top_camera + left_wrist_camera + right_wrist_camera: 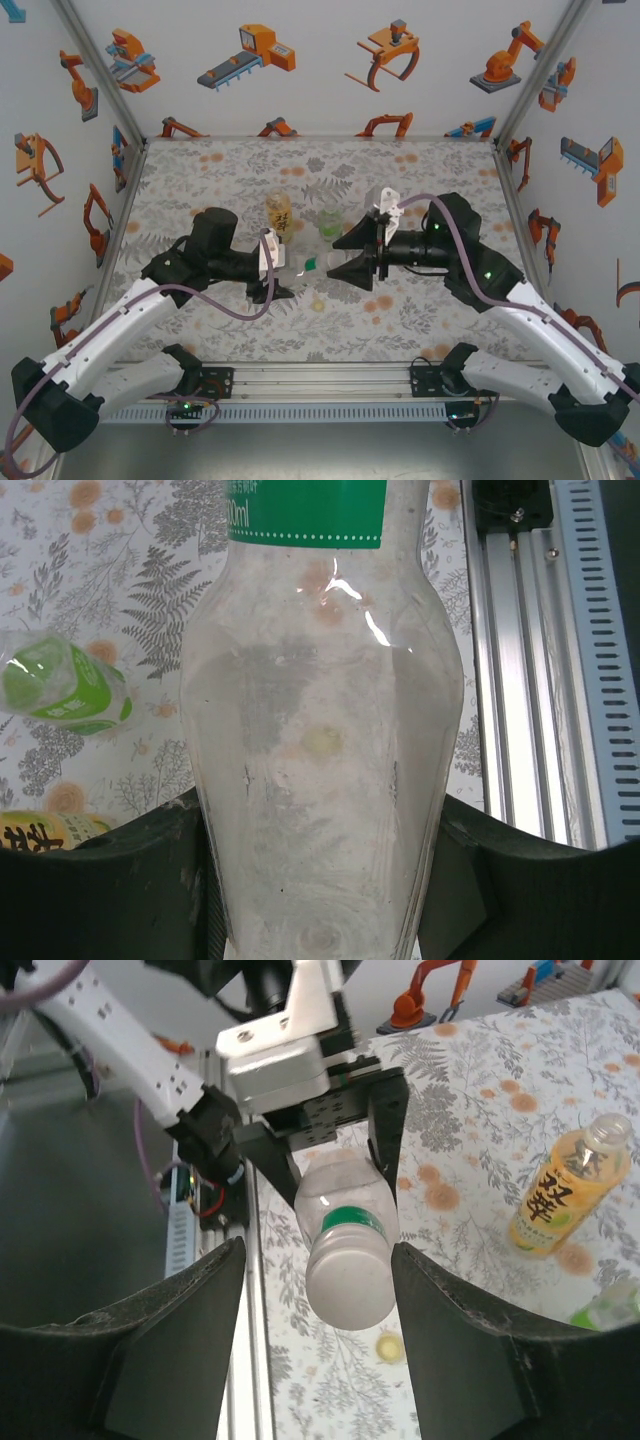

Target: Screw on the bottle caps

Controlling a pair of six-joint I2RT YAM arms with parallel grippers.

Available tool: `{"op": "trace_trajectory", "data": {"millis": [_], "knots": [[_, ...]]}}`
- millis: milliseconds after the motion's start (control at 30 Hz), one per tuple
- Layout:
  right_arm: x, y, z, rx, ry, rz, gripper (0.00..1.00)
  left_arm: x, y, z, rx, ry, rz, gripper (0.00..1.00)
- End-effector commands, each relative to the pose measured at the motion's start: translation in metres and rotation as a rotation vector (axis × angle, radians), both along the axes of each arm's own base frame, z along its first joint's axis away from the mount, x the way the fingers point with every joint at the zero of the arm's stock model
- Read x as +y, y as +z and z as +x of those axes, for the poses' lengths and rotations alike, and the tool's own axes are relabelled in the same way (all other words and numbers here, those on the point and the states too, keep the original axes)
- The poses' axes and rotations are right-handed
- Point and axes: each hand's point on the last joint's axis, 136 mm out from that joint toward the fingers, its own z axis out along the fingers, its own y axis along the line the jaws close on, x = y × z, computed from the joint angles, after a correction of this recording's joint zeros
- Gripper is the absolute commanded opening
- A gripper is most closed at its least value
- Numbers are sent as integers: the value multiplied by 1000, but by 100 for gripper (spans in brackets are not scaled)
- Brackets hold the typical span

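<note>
Nearest you, just past the aluminium rail (320,380), the pale yellow cap (317,303) lies loose on the desk (420,300). It sits close to where the two arms meet and neither touches it. Leave it for now.

Next out, your left gripper (270,265) is clenched on the body of the slim bottle (320,730). It holds the bottle on its side, apparently lifted off the desk, with the neck pointing at the right arm. The whitish cap (350,1285) sits on that neck, just beyond the green band.

Your right gripper (318,1245) is released. Its fingers stand on either side of the cap with a gap on each side. Whether the cap is threaded home, I cannot tell.

The step in hand looks like tightening this cap. Line the right wrist up with the bottle's axis before you close, so the cap turns true and does not cross-thread. Pinch the cap only, not the green band or the neck behind it. Turn in short strokes: let go, wind back, grip again.

Keep the left grasp firm but no harder than it is. The thin clear wall will probably dent, and the bottle may spin in the fingers if the cap binds.

Farther back, the amber bottle (279,215) stands upright with its mouth open. The green-tinted bottle (329,222) stands just beside it, and I cannot tell whether it has a cap. Both are well clear of your working spot.
</note>
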Motion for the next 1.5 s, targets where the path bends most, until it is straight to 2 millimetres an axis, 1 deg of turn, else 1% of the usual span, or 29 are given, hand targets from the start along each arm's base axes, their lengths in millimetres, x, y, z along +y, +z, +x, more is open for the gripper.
{"op": "trace_trajectory", "data": {"millis": [0, 133, 233, 300, 467, 567, 700, 833, 867, 933, 967, 1033, 1133, 1300, 1467], "knots": [[-1, -2, -16, -164, 106, -56, 58, -3, 16, -10, -14, -65, -36, 0], [1, -15, -10, -181, 106, -118, 59, -3, 17, -11, -12, -70, -40, 0], [4, -19, -9, -176, 115, -122, 57, -3, 17, -11, -11, -69, -38, 0], [5, -18, -10, -180, 125, -113, 56, -3, 17, -11, -10, -70, -39, 0], [4, -17, -9, -201, 114, -99, 48, -3, 17, -11, -11, -71, -39, 0], [4, -18, -3, -202, 87, -110, 38, -3, 17, -11, -10, -71, -39, 0], [4, -19, -1, -201, 70, -115, 30, -3, 17, -12, -11, -71, -39, 0], [5, -18, 8, -157, 19, -108, 18, -2, 18, -12, -15, -69, -41, 0], [5, -18, 11, -135, -1, -103, 14, -3, 18, -12, -16, -70, -41, 0], [7, -19, 16, -90, -35, -91, 2, -2, 18, -11, -20, -64, -40, 0], [8, -20, 18, -61, -46, -89, 0, -2, 18, -10, -21, -61, -38, 0], [8, -21, 23, -2, -78, -77, 0, -2, 18, -9, -24, -56, -35, 0], [8, -23, 37, 122, -171, -46, 0, -1, 17, -7, -33, -41, -27, 0], [3, -27, 59, 377, -340, 8, 0, 1, 14, 4, -60, 18, -8, 0], [-3, -35, 70, 612, -464, 57, 0, 3, 15, 12, -88, 64, -2, 0]]}}
